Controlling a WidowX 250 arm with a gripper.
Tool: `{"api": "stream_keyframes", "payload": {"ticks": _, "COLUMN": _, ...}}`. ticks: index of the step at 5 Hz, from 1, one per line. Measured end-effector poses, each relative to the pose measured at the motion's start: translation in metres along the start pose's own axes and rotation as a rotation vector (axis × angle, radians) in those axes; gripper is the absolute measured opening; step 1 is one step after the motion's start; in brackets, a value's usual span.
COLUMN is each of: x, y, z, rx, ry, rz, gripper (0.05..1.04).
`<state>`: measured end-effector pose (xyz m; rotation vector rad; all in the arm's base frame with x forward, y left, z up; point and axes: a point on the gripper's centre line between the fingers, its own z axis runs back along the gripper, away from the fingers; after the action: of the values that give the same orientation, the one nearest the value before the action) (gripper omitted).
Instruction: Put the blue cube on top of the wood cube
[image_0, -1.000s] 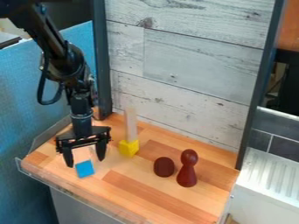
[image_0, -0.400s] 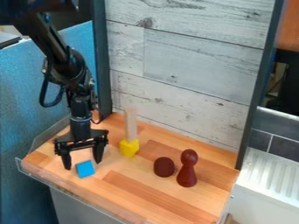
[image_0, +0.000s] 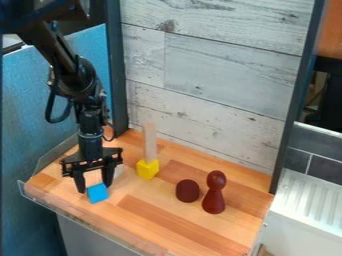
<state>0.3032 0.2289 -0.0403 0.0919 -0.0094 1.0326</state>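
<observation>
Table (image_0: 167, 197): striped wood, by a board wall (image_0: 227, 75)
Blue cube (image_0: 97, 193): on the table, at the tips of the gripper (image_0: 94, 189); probably light, hard, slippery
Gripper: open, fingers apart; cannot tell if touching
Best hold: flat sides, low down

Camera position: above the striped brown wooden tabletop (image_0: 167, 220), in front.
Facing: I look slantwise down toward the whitewashed plank backboard (image_0: 230, 70).
Range: near; I get nearly the whole tabletop in frame.
</observation>
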Motion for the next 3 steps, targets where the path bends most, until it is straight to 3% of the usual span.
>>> {"api": "stream_keyframes", "payload": {"ticks": 1, "x": 0.005, "y": -0.002, "z": 0.007, "rx": -0.035, "ry": 0.035, "rz": 0.024, "gripper": 0.510}}
{"api": "stream_keyframes", "payload": {"ticks": 3, "x": 0.018, "y": -0.020, "z": 0.030, "rx": -0.123, "ry": 0.055, "rz": 0.043, "gripper": 0.510}}
